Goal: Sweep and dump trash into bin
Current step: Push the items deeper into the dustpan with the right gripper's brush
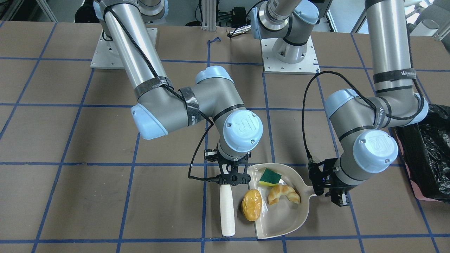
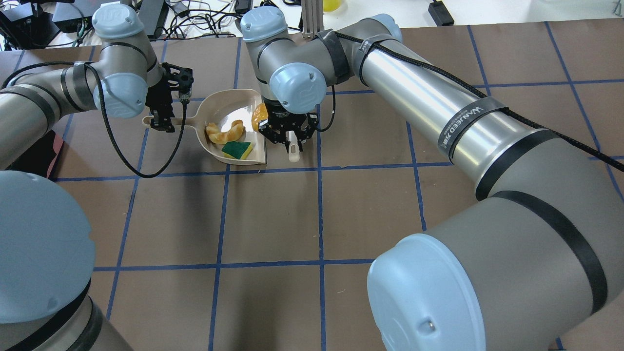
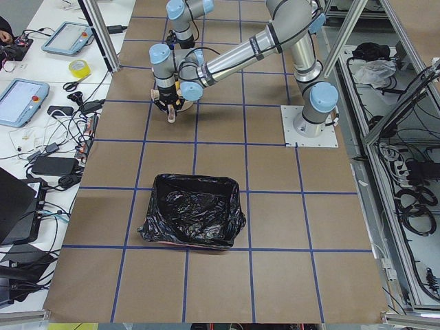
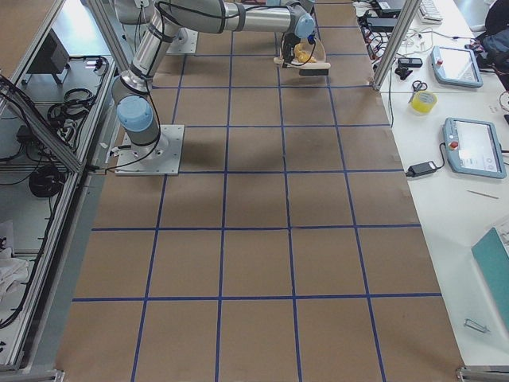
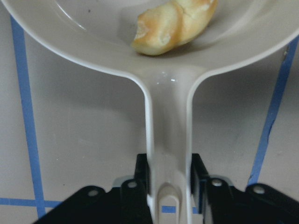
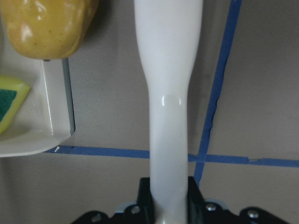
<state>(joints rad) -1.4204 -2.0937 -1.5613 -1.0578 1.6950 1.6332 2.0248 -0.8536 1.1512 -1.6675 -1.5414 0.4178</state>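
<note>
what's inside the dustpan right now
A sponge piece and a croissant lie inside the dustpan. The potato-like lump straddles its open edge, only partly in. The pan floor beneath them is covered, so anything under them cannot be seen.

Premises: a robotics laboratory. Evidence: a brown-covered table [image 3: 206, 289] taped in a blue grid, teach pendants [image 4: 475, 147] on side benches, loose cabling [image 3: 58, 148] and aluminium framing [image 3: 98, 34].

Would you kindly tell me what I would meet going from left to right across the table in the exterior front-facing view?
In order: white handle → potato-like lump → croissant → left gripper → bin. The sponge, dustpan and right gripper overlap these, so I leave them out.
</note>
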